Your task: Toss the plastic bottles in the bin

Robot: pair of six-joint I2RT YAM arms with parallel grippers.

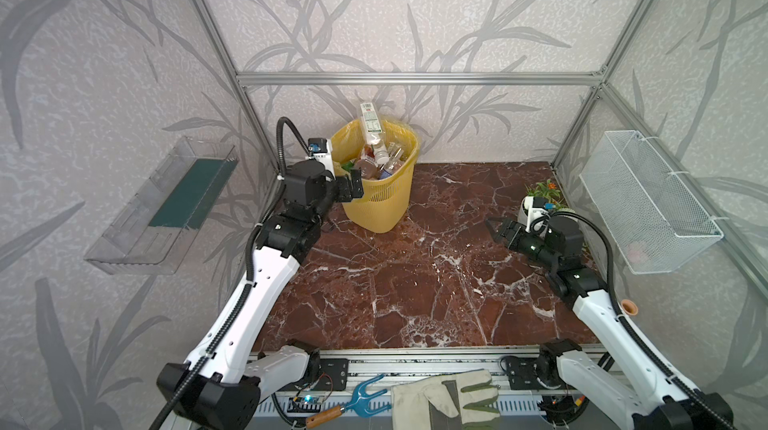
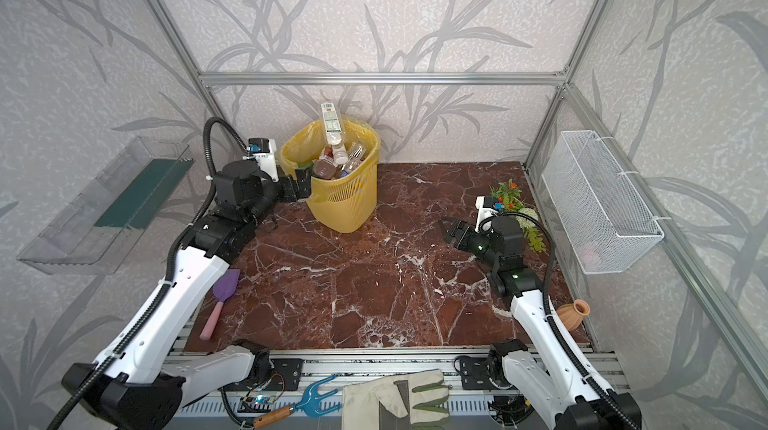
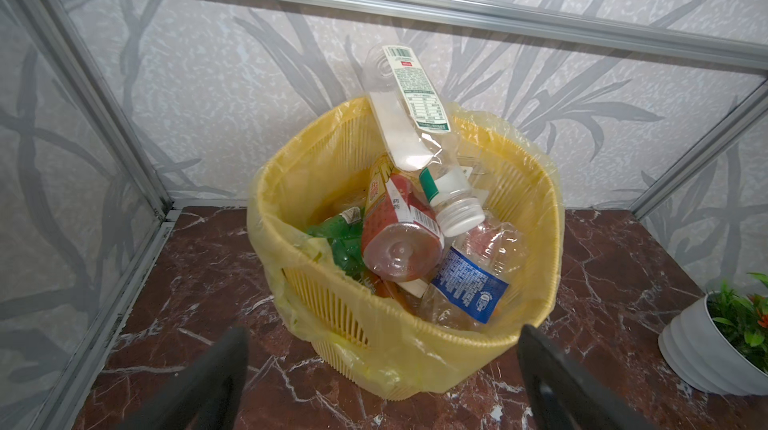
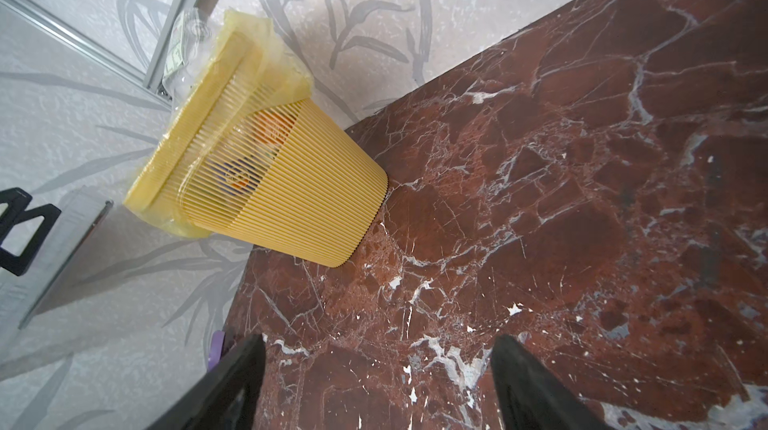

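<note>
Though full — bin (image 1: 386, 207) beside left tool (image 1: 352, 190)

Little can be read. In the left wrist view, at upper centre, the tall clear bottle (image 3: 415, 132) jutting from the bin (image 3: 436, 344) bears a white label with a barcode, a small red mark and a green-printed table, all too fine to read. At centre, the red-brown bottle (image 3: 399, 249) shows dark Chinese characters on white and red ones on yellow, too blurred to make out. Lower right of it, the crushed clear bottle (image 3: 467, 286) has a blue label with illegible white print and a round emblem.
</note>
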